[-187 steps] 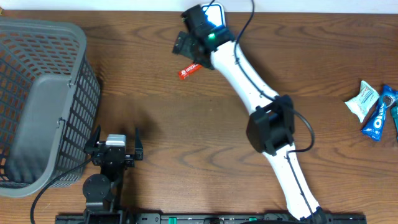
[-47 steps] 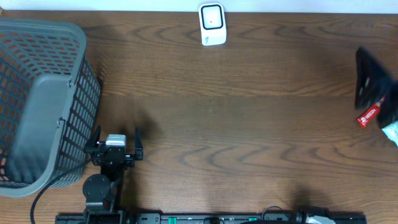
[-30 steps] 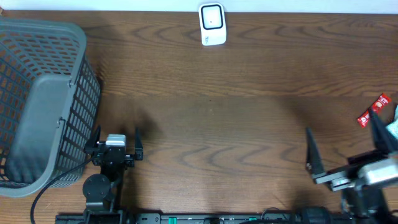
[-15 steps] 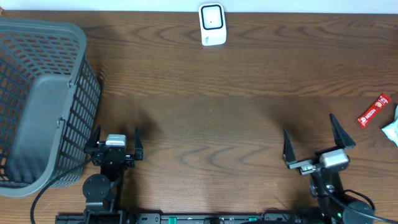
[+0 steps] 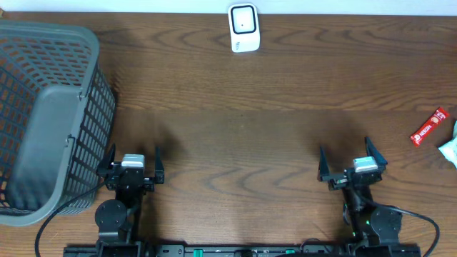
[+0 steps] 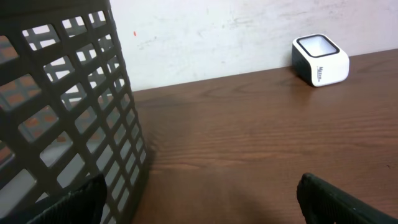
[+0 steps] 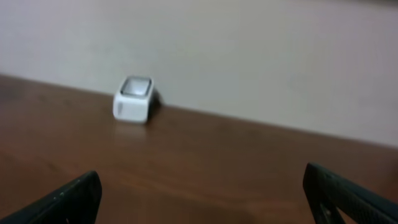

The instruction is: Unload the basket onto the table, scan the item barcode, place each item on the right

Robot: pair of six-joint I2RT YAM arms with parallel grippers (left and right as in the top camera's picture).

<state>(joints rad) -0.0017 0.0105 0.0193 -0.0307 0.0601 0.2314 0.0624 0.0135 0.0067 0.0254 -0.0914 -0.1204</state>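
**Mia:** What is on the brown table (image 5: pixel 250 121)?

**Ben:** A gray basket (image 5: pixel 43 114) fills the left side. At the bottom are the left gripper (image 5: pixel 133 152) and the right gripper (image 5: pixel 345 150). Both have their fingers spread wide and hold nothing. The white scanner (image 5: pixel 243 27) sits at the top middle. The red snack bar (image 5: pixel 428 126) lies at the far right edge, well apart from the scanner.

**Mia:** What could go wrong?

**Ben:** The bar looks flat and thin, so I think the fingers could slip off it or push it away. A pale packet (image 5: pixel 450 150) lies near it, so the gripper could grab the wrong thing. And if the barcode faces away from the scanner, the scan may fail.

**Mia:** How many of each?

**Ben:** One table, one basket, two grippers, one scanner, one red bar, and one pale packet, only partly in the picture.
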